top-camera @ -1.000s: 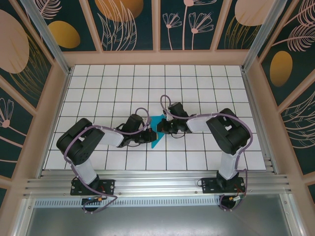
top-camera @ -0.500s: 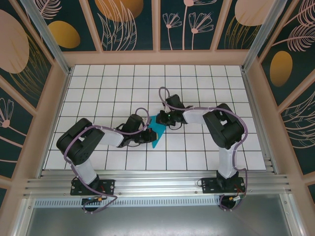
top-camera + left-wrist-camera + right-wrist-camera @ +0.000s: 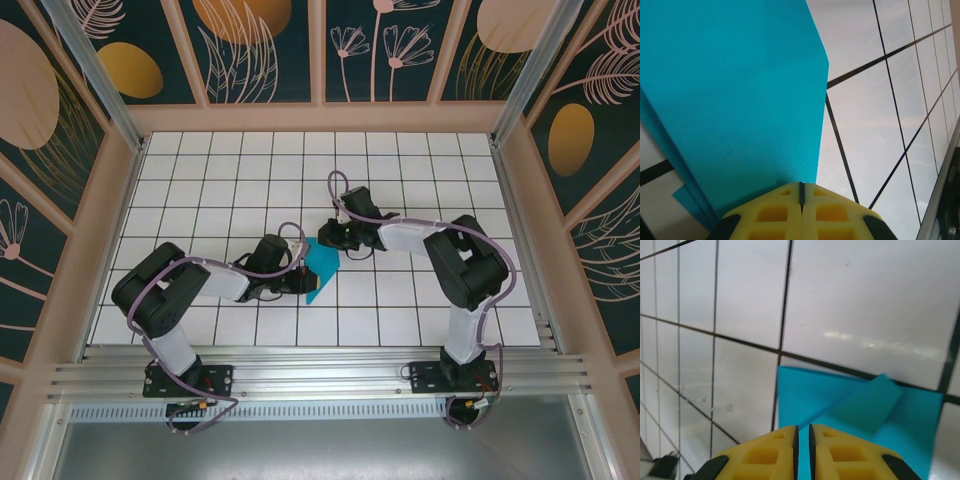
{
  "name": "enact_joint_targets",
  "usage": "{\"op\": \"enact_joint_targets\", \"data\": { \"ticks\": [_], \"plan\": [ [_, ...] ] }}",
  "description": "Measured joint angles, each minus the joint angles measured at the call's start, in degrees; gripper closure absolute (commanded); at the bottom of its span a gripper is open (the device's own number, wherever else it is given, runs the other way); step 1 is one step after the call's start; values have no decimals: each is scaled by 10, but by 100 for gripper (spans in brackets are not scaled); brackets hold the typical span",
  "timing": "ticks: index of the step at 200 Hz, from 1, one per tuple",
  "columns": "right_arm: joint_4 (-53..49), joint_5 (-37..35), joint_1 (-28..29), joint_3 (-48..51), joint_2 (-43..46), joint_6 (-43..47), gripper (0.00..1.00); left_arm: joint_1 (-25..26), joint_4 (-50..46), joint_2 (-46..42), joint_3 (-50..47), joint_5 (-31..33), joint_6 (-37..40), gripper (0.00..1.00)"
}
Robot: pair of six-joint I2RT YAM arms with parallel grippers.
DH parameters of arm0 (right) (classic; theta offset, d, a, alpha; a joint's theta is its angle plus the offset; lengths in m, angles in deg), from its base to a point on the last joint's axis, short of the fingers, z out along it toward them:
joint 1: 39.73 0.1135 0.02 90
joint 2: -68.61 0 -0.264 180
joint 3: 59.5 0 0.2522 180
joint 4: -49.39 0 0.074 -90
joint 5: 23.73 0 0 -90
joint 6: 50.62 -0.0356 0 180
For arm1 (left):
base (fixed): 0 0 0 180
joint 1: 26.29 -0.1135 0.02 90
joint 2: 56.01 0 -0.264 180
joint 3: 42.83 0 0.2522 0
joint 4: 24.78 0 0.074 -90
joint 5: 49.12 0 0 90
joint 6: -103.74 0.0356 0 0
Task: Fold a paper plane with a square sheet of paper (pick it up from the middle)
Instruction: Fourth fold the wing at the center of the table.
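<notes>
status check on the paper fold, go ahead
Left gripper shut, tip on the folded teal-blue paper sheet. Right gripper a crack open at its far edge. Nothing in the way.

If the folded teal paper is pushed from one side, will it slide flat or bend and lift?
Probably floppy: the folded teal paper looks thin, with layered edges showing in the left wrist view. One flap seems not pressed flat, so a push may buckle it. On the glossy tiled table it would likely slide easily.

Teal-blue sheet of paper point(image 3: 322, 268); yellow fingers point(image 3: 772, 212); white table point(image 3: 400, 180), black grid.
</notes>
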Motion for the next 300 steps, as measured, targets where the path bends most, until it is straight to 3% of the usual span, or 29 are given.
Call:
{"op": "enact_joint_targets", "data": {
  "ticks": [58,111,165,240,273,300],
  "plan": [
    [19,-5,4,9,-24,-6,87,-1,-16,-2,4,-8,20,98],
    [32,-17,0,14,-42,-18,93,-1,-24,-17,-10,-21,24,89],
    [65,-16,0,33,-39,-26,92,-1,-41,-56,-50,-62,16,84],
    [71,-15,0,35,-37,-28,89,0,-83,-114,-91,-77,-10,85],
    [64,-16,-1,35,-31,-24,84,-2,-151,-205,-70,-23,-35,77],
    [41,-21,-2,35,-7,-17,77,-10,-183,-199,15,45,-38,76]
  ]
}}
